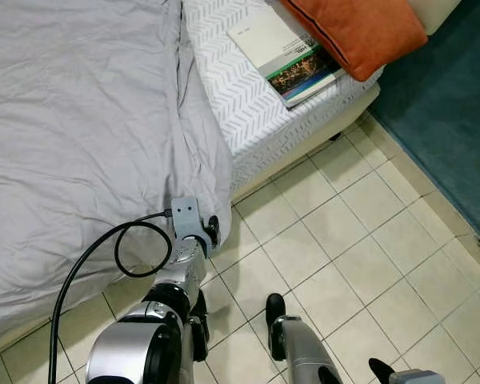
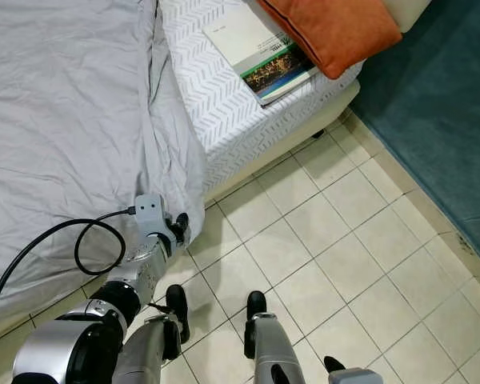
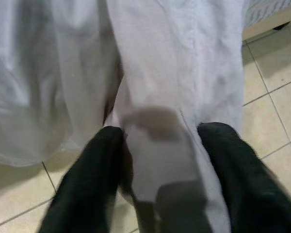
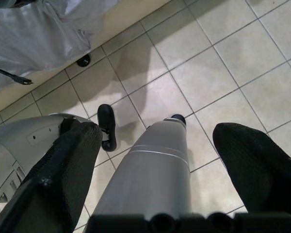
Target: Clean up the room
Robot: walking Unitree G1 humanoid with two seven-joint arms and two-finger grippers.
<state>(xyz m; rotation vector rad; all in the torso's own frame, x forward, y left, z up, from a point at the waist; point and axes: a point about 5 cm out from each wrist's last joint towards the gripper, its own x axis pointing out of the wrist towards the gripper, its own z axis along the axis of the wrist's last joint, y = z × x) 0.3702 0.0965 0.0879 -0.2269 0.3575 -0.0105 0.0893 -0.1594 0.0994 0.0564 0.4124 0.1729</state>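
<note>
A crumpled grey blanket (image 1: pixel 80 120) covers the bed and hangs over its near corner above the tiled floor. My left gripper (image 1: pixel 210 232) is at that hanging corner, low by the bed edge. In the left wrist view its two black fingers (image 3: pixel 99 160) stand apart on either side of a fold of the grey cloth (image 3: pixel 155 141), which touches one finger. My right gripper (image 4: pixel 157 133) hangs idle low at my right side, open and holding nothing, above my own legs and the tiles.
A book (image 1: pixel 286 52) lies on the white patterned sheet (image 1: pixel 232 104) beside an orange pillow (image 1: pixel 356 28). A teal wall rises at the right. My feet (image 1: pixel 275 308) stand on beige tiles close to the bed's cream base (image 1: pixel 304 148).
</note>
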